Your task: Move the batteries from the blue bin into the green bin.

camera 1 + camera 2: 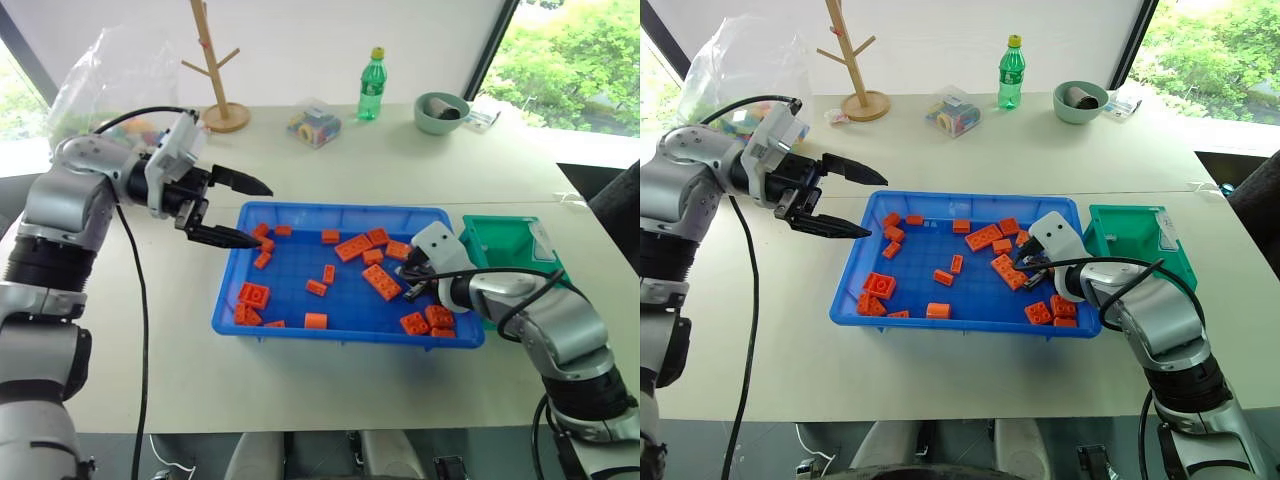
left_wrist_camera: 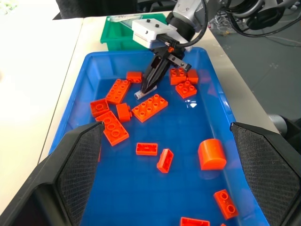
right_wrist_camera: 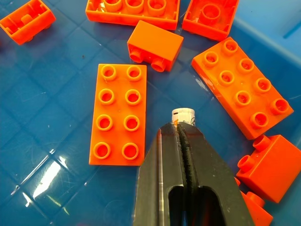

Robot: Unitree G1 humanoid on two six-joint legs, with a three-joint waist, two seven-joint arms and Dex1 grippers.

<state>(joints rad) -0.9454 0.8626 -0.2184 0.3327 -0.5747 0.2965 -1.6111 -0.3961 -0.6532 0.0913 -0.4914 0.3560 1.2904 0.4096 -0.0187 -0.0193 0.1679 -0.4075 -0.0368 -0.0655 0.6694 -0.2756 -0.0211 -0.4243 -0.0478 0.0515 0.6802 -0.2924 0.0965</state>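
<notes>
The blue bin [image 1: 300, 265] lies mid-table with several orange bricks [image 1: 381, 281] scattered in it. My right gripper [image 1: 408, 288] reaches down into its right part, beside a long brick. In the right wrist view its fingers [image 3: 162, 160] are pressed together, and the silver-white end of a battery [image 3: 183, 114] shows just beyond their empty tips, on the bin floor. The green bin [image 1: 500, 240] stands right next to the blue bin's right end. My left gripper [image 1: 262, 215] hovers open over the blue bin's left rim, holding nothing.
At the back of the table stand a wooden peg stand [image 1: 215, 70], a green bottle [image 1: 371, 85], a pale-green bowl [image 1: 441, 112] and a clear box of rings [image 1: 314, 124]. A plastic bag [image 1: 110, 75] sits at the back left.
</notes>
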